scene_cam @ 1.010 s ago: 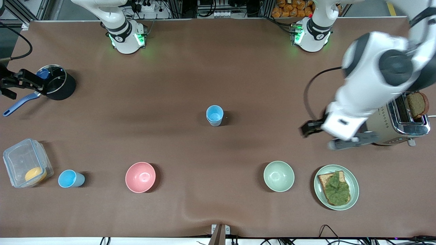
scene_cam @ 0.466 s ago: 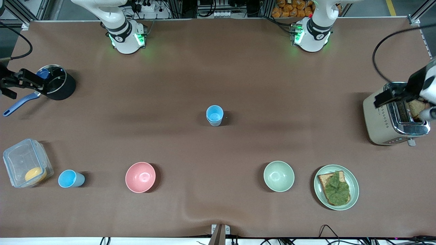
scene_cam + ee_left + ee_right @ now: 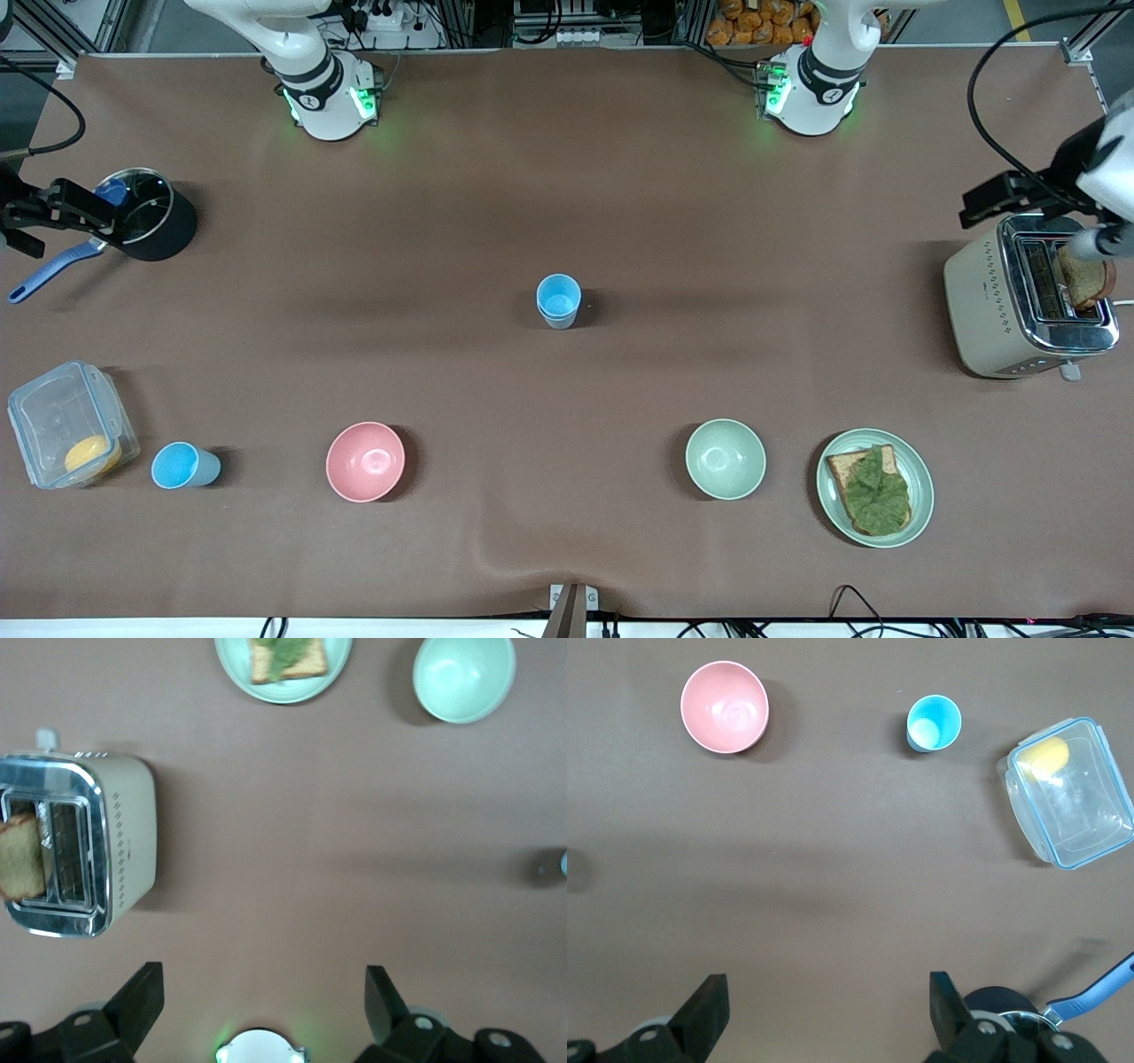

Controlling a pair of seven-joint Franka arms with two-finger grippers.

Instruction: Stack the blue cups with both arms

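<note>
Front view alone showed the stacked blue cups [image 3: 558,300] at table centre; a single blue cup [image 3: 183,466] stood beside the clear box [image 3: 69,424] holding a yellow item [image 3: 92,455]. Left gripper [image 3: 261,997], fingers spread, hovered by the toaster [image 3: 80,843] holding bread [image 3: 19,867]. Right gripper [image 3: 828,999], likewise spread, hung over the pot [image 3: 146,215].

In the middle of the tabletop [image 3: 567,177] I see the stacked blue cups [image 3: 558,299]: one light-blue tumbler nested in another, upright, mouth up, brighter blue inside. A single blue cup [image 3: 182,465] stands well apart, toward my right arm's end and nearer the front camera, just beside the clear lidded box [image 3: 69,424] and apart from the pink bowl [image 3: 365,461]; it too stands upright and open.
</note>
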